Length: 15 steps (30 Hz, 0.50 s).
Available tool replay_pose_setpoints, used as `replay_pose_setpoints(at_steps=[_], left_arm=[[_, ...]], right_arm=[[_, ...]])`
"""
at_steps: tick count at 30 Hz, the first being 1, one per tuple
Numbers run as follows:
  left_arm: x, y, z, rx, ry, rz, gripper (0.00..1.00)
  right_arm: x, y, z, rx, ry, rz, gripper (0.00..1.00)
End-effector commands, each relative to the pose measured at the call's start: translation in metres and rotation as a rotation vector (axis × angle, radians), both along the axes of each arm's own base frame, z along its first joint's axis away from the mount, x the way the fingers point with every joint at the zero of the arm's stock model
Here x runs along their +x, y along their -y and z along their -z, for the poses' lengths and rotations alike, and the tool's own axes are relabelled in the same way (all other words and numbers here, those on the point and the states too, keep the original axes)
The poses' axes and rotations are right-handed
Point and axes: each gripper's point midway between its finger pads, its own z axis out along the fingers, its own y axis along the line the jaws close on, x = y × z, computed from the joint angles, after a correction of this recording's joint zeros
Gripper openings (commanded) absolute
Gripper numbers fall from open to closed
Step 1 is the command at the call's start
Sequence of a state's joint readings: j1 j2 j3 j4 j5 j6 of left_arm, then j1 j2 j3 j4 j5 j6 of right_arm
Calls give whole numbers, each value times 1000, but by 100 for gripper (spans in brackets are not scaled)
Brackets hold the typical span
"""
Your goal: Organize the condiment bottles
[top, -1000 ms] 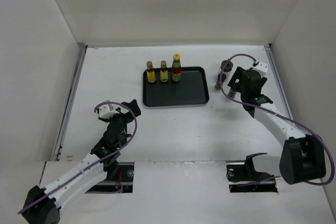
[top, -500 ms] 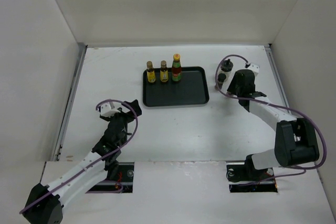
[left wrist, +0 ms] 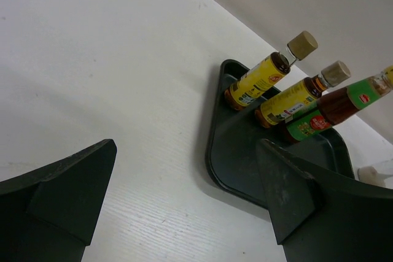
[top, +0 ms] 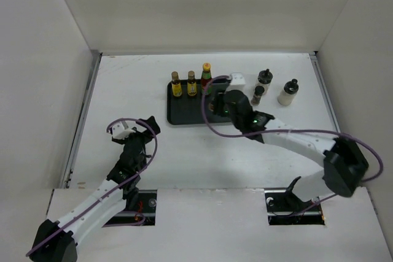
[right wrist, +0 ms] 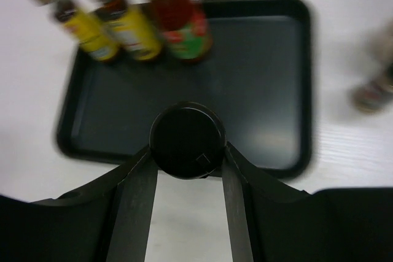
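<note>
Along the far edge of the black tray (top: pixel 184 116) (right wrist: pixel 270 90) stand two yellow-labelled bottles (top: pixel 177 85) (top: pixel 191 83) (left wrist: pixel 253 82) (right wrist: pixel 86 29) and the tall red-sauce bottle (top: pixel 206 80) (right wrist: pixel 178 19). My right gripper (top: pixel 214 104) (right wrist: pixel 187 149) is shut on a round black-topped bottle (right wrist: pixel 187 139) and holds it over the tray's near edge. On the table to the right stand a black-capped bottle (top: pixel 264 80), a short dark jar (top: pixel 258 95) (right wrist: pixel 371 93) and a cream shaker (top: pixel 288 92). My left gripper (top: pixel 150 127) (left wrist: pixel 187 145) is open and holds nothing, left of the tray.
White walls enclose the table on three sides. A metal strip (top: pixel 83 121) runs along the left edge. The right arm (top: pixel 295 142) stretches across the table from the near right to the tray.
My right arm has swung left from the bottles at the far right to the tray, its jaws having shut on the black-topped bottle. The left arm has barely moved.
</note>
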<state>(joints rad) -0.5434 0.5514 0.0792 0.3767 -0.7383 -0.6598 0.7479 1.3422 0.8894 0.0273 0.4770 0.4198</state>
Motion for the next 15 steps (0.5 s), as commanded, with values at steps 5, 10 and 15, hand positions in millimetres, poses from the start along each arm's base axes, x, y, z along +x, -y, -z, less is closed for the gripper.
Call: replay_pose_setpoints(at_steps=[5, 10, 15], left_arm=[[0, -7, -5, -26, 30, -37, 100], [0, -7, -6, -28, 32, -30, 100], [0, -6, -7, -32, 38, -27, 100]], right_arm=[[24, -150, -27, -6, 110, -200, 35], [32, -191, 0, -66, 61, -251, 35], [28, -201, 39, -125, -7, -273, 36]])
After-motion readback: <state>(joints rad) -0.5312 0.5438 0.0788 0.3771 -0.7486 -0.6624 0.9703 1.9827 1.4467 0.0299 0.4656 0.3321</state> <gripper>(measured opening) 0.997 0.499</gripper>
